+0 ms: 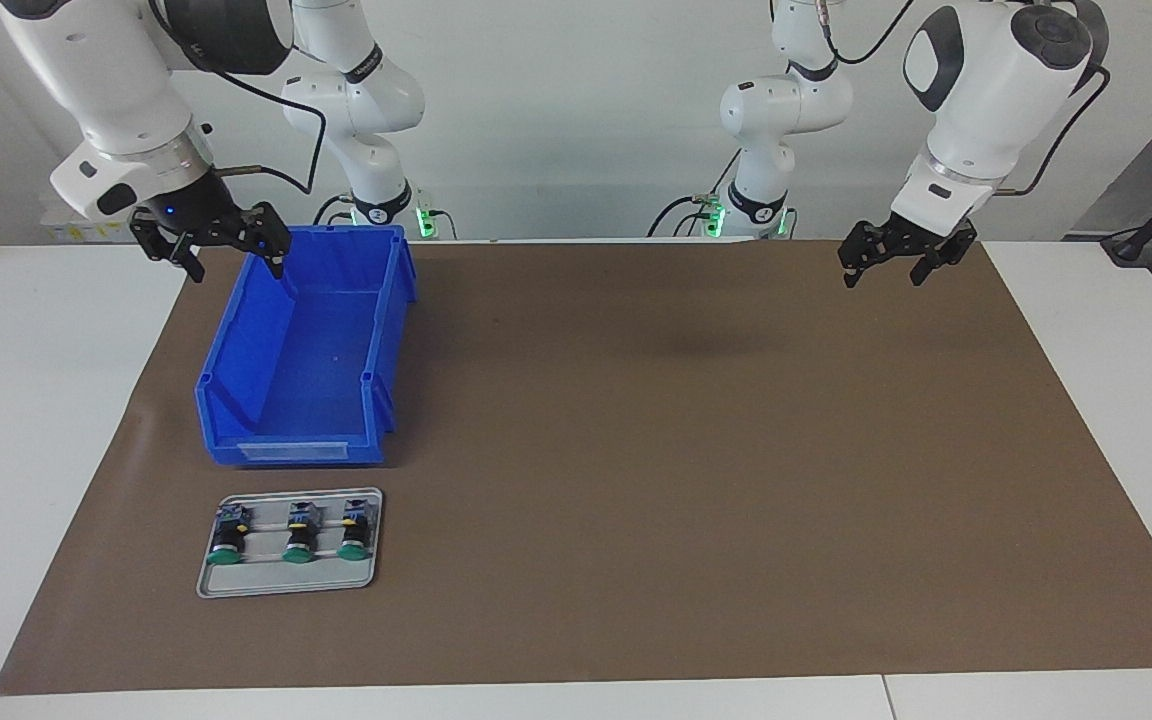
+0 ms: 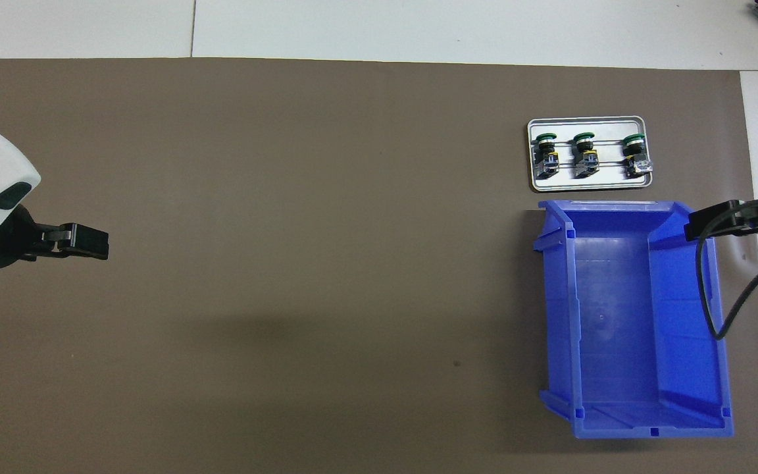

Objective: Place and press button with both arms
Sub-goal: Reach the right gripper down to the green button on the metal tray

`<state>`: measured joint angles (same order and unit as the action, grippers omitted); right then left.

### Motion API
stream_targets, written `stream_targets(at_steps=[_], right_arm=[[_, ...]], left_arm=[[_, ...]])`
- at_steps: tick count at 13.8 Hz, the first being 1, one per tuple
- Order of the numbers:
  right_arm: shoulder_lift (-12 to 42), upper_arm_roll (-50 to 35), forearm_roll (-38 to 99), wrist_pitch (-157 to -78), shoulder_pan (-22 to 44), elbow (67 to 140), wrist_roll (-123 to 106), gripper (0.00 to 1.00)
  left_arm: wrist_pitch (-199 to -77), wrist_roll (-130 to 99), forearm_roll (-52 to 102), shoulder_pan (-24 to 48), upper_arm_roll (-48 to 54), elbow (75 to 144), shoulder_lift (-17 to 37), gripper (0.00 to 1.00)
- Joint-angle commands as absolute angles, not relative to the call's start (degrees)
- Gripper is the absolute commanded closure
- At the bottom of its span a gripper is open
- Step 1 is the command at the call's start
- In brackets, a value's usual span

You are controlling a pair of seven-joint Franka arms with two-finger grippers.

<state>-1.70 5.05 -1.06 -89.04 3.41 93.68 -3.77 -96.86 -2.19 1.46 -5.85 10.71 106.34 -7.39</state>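
On the grey tray (image 1: 288, 580) beside your blue bin (image 1: 236, 400) lay three buttons (image 1: 298, 530), details unclear. Right gripper (image 1: 211, 245) hung spread, empty, over the bin; left gripper (image 1: 896, 262) likewise over the mat (image 1: 686, 450).

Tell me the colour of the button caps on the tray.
Green button caps, clearest in the facing view.

Overhead edge cuts off right pincer (image 2: 724, 220).
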Motion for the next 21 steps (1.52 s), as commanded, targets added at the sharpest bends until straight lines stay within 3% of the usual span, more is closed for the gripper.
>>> stream_targets(at_steps=[1, 9, 13, 15, 21], right_arm=[[-3.34, 4.66, -0.35, -90.00, 2.90, 95.71, -5.01, 0.00], [-3.34, 4.75, -0.35, -90.79, 2.37, 95.89, -4.66, 0.00], [-1.50, 4.75, -0.35, -99.73, 2.46, 96.85, -5.10, 0.00], [2.87, 4.66, 0.08, -102.21, 2.29, 94.24, -4.92, 0.00], [23.17, 4.66, 0.09, -116.43, 1.84, 85.26, -4.92, 0.00]], left_arm=[[-96.77, -1.93, 1.23, -6.33, 10.99, 107.31, -8.61, 0.01], [-96.77, -1.93, 1.23, -6.33, 10.99, 107.31, -8.61, 0.01], [-96.77, -1.93, 1.23, -6.33, 10.99, 107.31, -8.61, 0.01], [-96.77, -1.93, 1.23, -6.33, 10.99, 107.31, -8.61, 0.01], [-96.77, -1.93, 1.23, -6.33, 10.99, 107.31, -8.61, 0.01]])
